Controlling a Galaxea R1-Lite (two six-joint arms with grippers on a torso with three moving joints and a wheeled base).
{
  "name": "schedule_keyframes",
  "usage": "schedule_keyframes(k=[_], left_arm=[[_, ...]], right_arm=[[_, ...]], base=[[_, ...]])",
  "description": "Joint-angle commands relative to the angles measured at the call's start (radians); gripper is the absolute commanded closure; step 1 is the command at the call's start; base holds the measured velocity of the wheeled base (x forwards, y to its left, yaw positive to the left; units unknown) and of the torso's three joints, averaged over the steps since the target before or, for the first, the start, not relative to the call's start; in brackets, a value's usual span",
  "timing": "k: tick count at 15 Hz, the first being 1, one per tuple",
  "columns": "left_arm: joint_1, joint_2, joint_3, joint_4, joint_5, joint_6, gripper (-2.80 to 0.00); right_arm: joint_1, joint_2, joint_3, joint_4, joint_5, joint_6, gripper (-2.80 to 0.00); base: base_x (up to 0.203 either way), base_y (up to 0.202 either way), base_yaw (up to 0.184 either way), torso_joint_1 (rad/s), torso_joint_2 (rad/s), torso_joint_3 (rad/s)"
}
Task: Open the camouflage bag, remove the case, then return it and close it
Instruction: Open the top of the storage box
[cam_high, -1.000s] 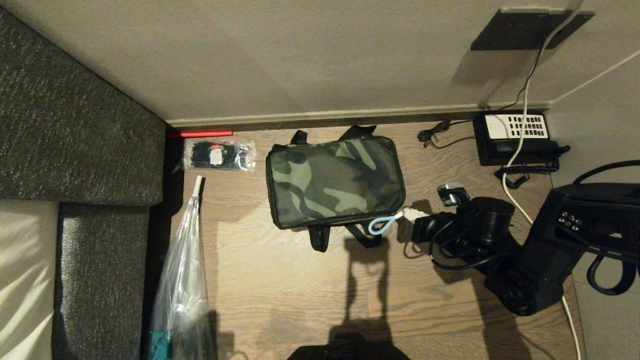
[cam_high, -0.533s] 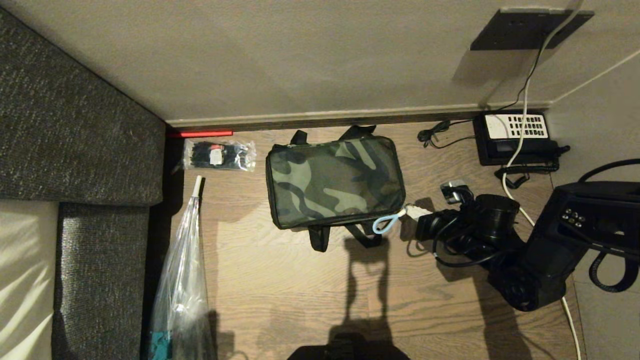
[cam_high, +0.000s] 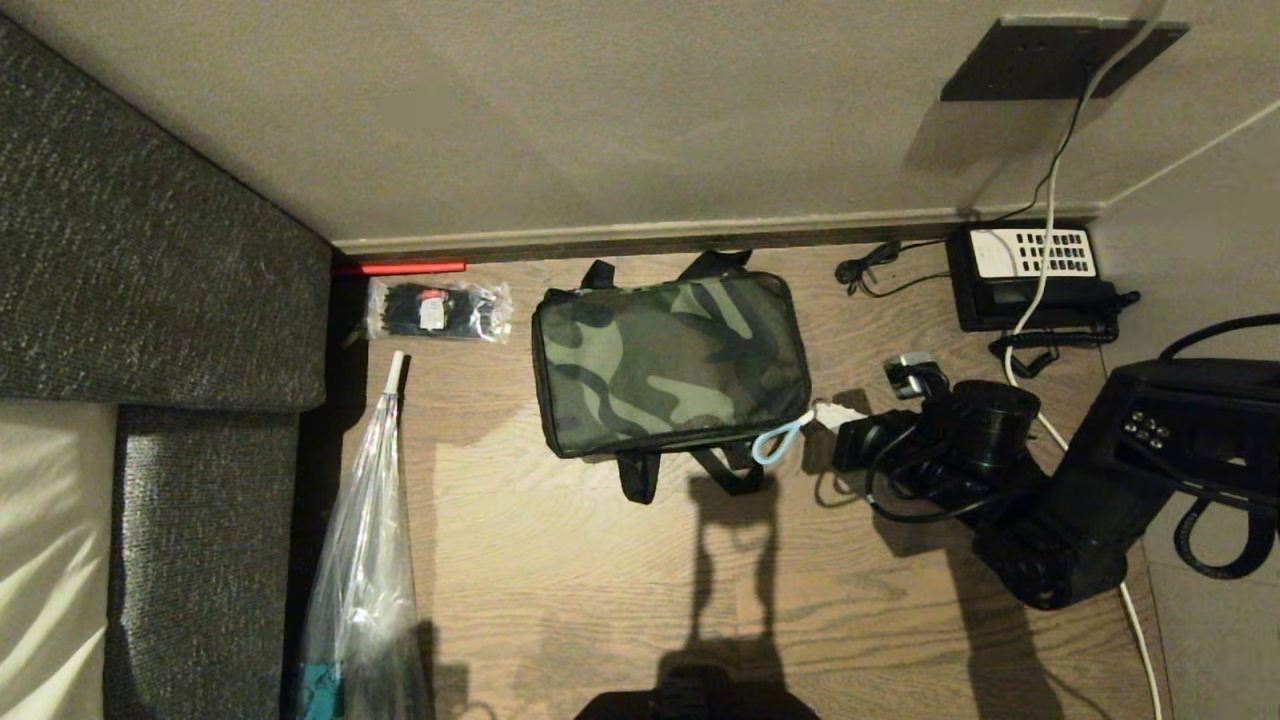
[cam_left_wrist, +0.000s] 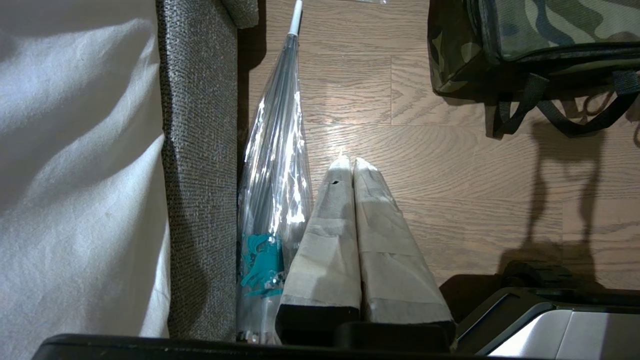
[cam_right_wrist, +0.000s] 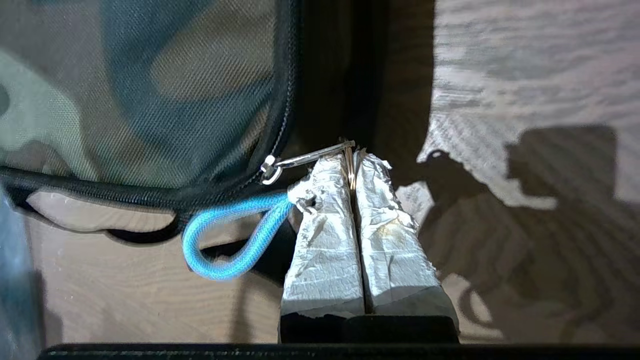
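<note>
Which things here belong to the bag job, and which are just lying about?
Job: camouflage bag, zipped; its zipper pull and blue loop; right tool shut on the pull.

Lying about: telephone, clear umbrella, packet of cable ties, sofa; left tool idle.

Floor clutter by the wall, w/ sofa at left

Grey fabric sofa (cam_high: 150, 260) runs down the left side, white cloth (cam_high: 45, 560) on its seat. Clear folded umbrella (cam_high: 365, 560) lies just beside sofa edge, tip toward the wall. Plastic pkt of black cable ties (cam_high: 437, 310) sits near the skirting, a thin red strip (cam_high: 400, 267) just behind it. Black phone w/ white keypad (cam_high: 1030, 275) in the far right corner, coiled cord alongside; white cable (cam_high: 1040, 270) runs across it. Dark wall plate (cam_high: 1050, 60) above.
</note>
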Motion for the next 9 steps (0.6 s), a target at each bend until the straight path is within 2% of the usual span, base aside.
schedule_keyframes(k=[1, 9], left_arm=[[0.0, -0.002, 0.0, 0.0, 0.0, 0.0, 0.0], [0.0, -0.002, 0.0, 0.0, 0.0, 0.0, 0.0]], right_arm=[[0.0, 0.008, -0.031, -0.003, 0.003, -0.002, 0.0], [-0.015, 0.028, -0.069, 0.007, 0.02, -0.008, 0.0]], base=[[0.0, 0.0, 0.0, 0.0, 0.0, 0.0], [0.0, 0.0, 0.0, 0.0, 0.0, 0.0]])
